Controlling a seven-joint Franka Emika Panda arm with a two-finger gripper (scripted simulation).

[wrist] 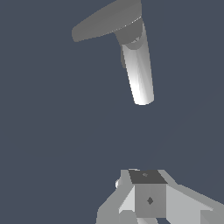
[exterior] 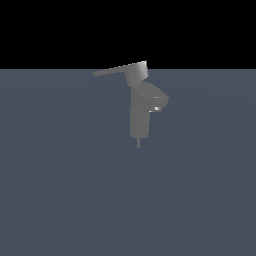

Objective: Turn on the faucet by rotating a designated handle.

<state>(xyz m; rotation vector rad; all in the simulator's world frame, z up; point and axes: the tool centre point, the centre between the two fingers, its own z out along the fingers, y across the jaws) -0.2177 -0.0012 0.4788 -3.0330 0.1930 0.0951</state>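
The grey faucet (exterior: 139, 117) stands upright on the flat blue-grey floor, with its short curved spout (exterior: 158, 100) pointing to the exterior view's right and a thin pin (exterior: 138, 143) at its base. The handle (exterior: 116, 71) is a flat thin lever on a blocky cap (exterior: 138, 74), with its narrow tip pointing to the exterior view's left. In the wrist view the handle (wrist: 105, 21) and the faucet body (wrist: 139, 72) show from above. My gripper (wrist: 146, 175) is apart from them, with its fingers together and holding nothing. The arm does not show in the exterior view.
The blue-grey floor (exterior: 60, 190) spreads flat around the faucet. The background above it is black.
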